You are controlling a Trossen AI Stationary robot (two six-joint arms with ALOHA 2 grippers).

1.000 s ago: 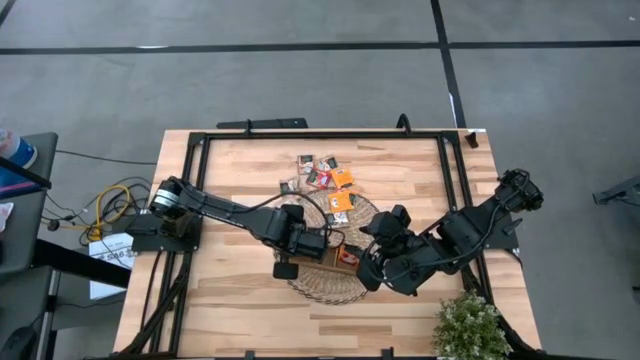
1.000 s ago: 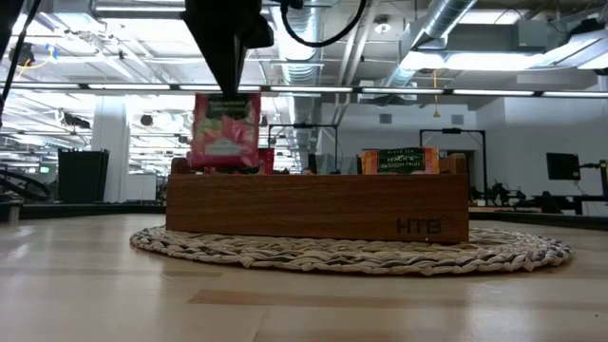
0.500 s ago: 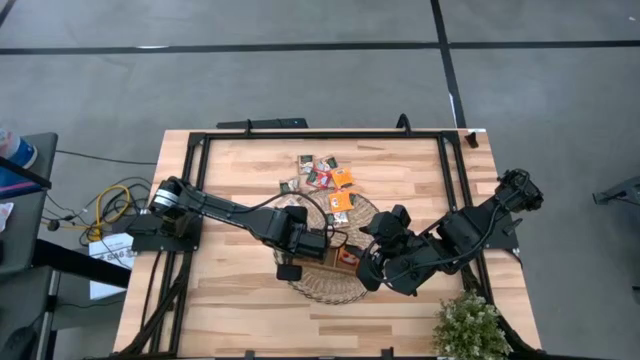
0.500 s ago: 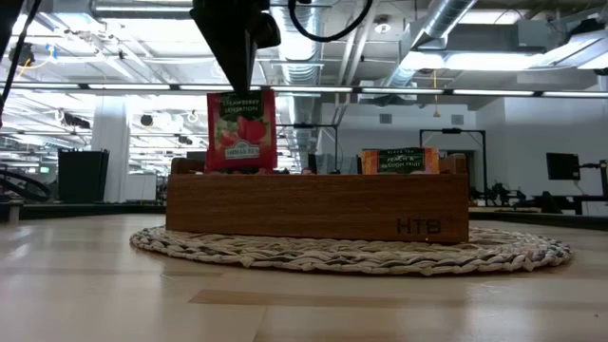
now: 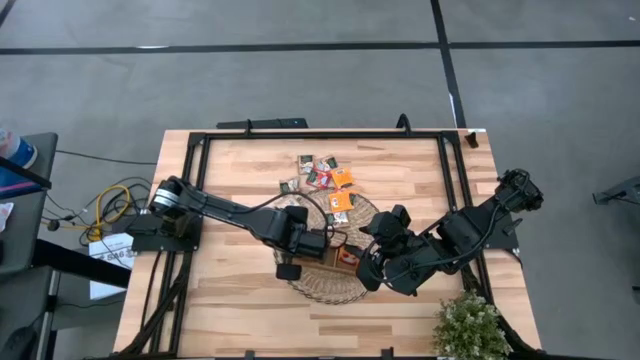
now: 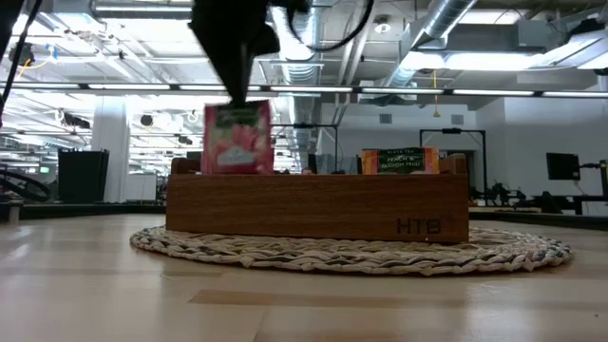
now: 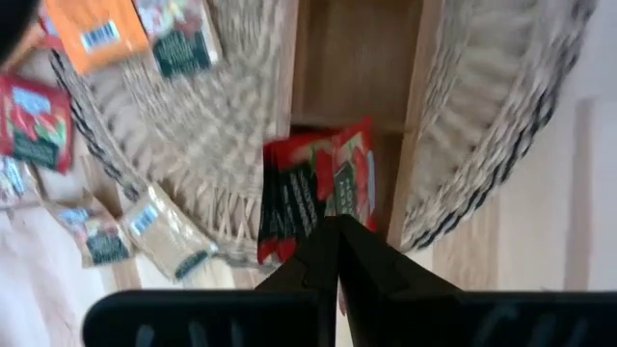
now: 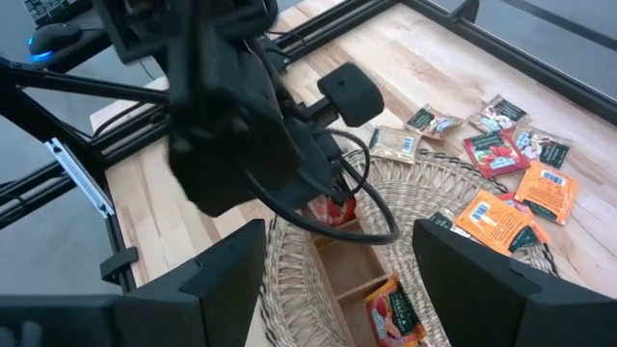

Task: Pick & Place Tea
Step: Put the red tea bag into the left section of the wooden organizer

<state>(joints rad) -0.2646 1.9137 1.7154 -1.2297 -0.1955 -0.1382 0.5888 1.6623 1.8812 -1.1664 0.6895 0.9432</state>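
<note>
The wooden table (image 5: 230, 300) is bordered by a black frame, with bare board left along its near edge. A round woven mat (image 5: 318, 283) is set at mid-table, and the wooden tray (image 6: 316, 204) is carried on it. The left gripper (image 6: 236, 90) is pinched shut on a red tea sachet (image 6: 237, 139) above the tray's end compartment. Loose sachets (image 5: 322, 174) are scattered at the mat's far rim. The right gripper (image 5: 372, 268), jaws wide and empty, is held beside the tray.
</note>
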